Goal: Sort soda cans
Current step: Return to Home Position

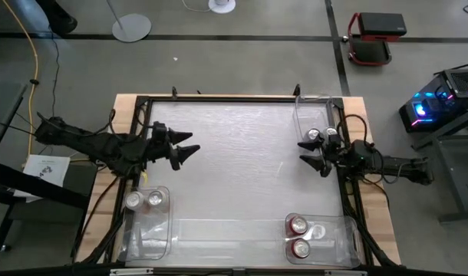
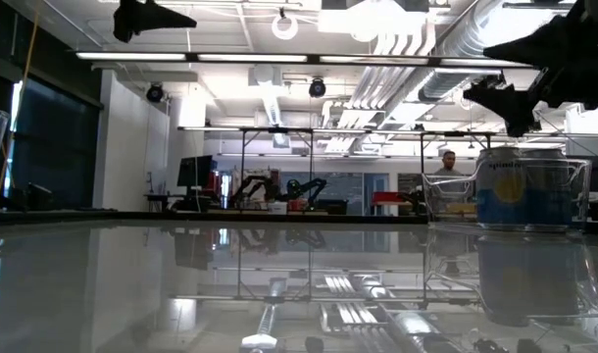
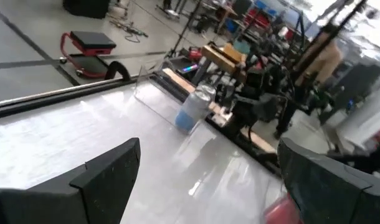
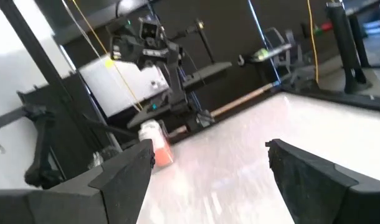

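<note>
Both grippers hover open above the table with nothing between their fingers. My left gripper (image 1: 192, 144) is at mid-left and points toward the table's right. My right gripper (image 1: 303, 152) is at mid-right and points left. Two soda cans (image 1: 323, 134) stand in a clear bin (image 1: 312, 113) at the far right, just behind my right gripper. One of them shows a blue label (image 2: 520, 191). Two silver-topped cans (image 1: 144, 200) stand in the near-left bin (image 1: 151, 230). Two red cans (image 1: 299, 236) stand in the near-right bin (image 1: 334, 244).
A black frame (image 1: 219, 97) borders the shiny white tabletop. The middle of the table (image 1: 234, 169) between the two grippers is bare. In the low view the grippers hang high, the left one (image 2: 152, 15) and the right one (image 2: 500, 93).
</note>
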Robot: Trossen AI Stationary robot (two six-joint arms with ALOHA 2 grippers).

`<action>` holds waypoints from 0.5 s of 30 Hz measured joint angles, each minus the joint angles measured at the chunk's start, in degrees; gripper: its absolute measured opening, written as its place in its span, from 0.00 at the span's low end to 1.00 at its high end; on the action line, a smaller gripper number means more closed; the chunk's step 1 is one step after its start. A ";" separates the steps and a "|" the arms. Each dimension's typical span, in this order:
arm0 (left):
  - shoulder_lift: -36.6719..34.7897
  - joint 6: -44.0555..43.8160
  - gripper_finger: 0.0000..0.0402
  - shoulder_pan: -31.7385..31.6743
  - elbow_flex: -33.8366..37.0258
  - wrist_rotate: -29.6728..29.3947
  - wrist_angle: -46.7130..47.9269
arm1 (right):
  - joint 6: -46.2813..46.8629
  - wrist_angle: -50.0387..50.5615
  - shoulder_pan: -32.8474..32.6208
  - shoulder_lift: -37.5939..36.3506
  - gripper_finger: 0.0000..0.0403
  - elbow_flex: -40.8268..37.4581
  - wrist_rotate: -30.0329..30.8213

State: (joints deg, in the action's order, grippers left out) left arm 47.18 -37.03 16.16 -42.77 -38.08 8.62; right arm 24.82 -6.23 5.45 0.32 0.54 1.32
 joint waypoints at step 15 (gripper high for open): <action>-7.39 12.46 0.88 -15.89 33.16 24.24 -49.98 | -0.27 5.52 0.00 0.07 0.76 0.04 -0.26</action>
State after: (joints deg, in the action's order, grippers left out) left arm 39.79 -24.57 0.27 -9.61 -13.84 -41.36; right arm 24.55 -0.71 5.45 0.38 0.58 1.06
